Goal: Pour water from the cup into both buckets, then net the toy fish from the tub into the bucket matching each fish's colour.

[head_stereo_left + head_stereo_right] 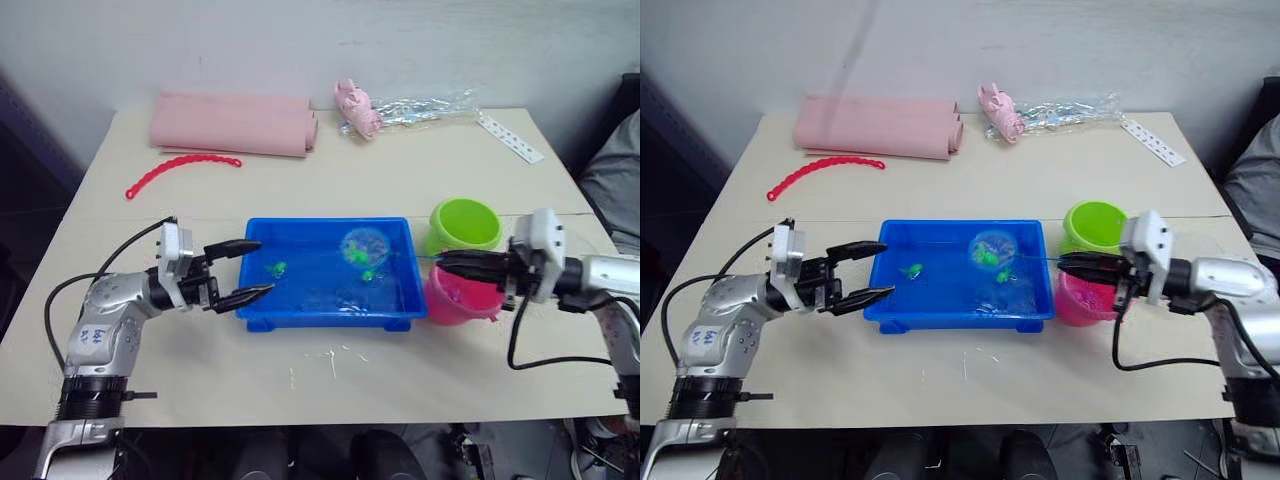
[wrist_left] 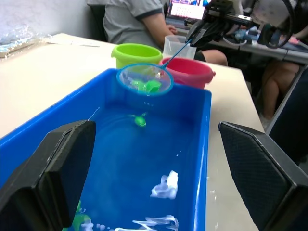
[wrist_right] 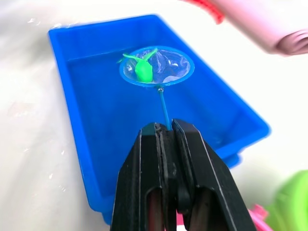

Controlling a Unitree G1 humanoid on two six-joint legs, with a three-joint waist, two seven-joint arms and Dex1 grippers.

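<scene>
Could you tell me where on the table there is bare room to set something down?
The table is bare between the blue tub and the pink roll, and along the front edge. It is crowded on the robot's right, where the green bucket, pink bucket and right gripper, holding the net, sit close.

Tub (image 1: 330,300) mid-table, two buckets (image 1: 465,225) just right of it, net (image 1: 362,245) over tub holding one fish (image 3: 143,71)
</scene>
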